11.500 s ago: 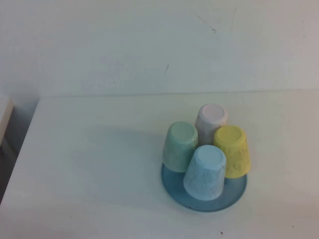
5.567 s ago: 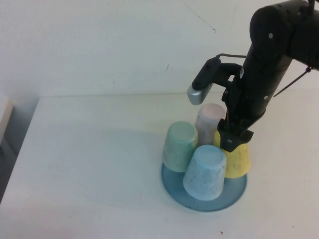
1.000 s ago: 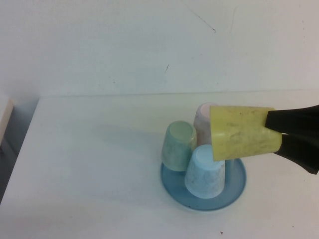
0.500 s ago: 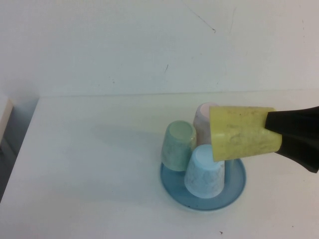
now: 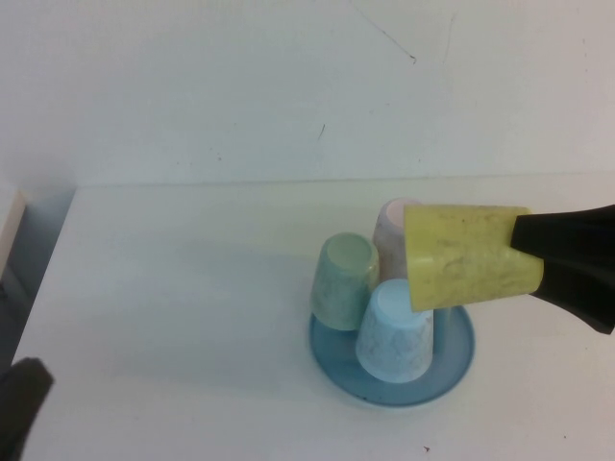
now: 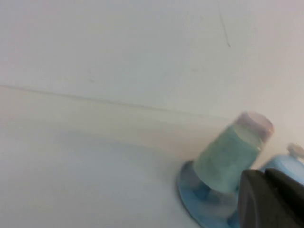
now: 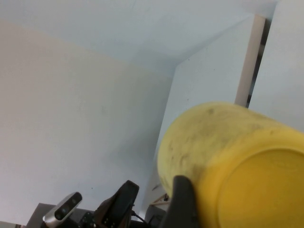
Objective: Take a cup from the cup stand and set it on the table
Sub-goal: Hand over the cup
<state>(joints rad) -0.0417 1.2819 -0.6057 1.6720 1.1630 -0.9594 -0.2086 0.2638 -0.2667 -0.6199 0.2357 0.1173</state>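
Right gripper [image 5: 527, 252] clamping speckled yellow cup [image 5: 468, 255], left gripper [image 6: 270, 199] low

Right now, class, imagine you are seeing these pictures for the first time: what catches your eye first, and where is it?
The yellow cup stands out, held on its side in the air by the right end effector above the cup stand. Three cups sit upside down on the stand: mint green, light blue, pale pink. The left end effector shows at the table's near-left edge.
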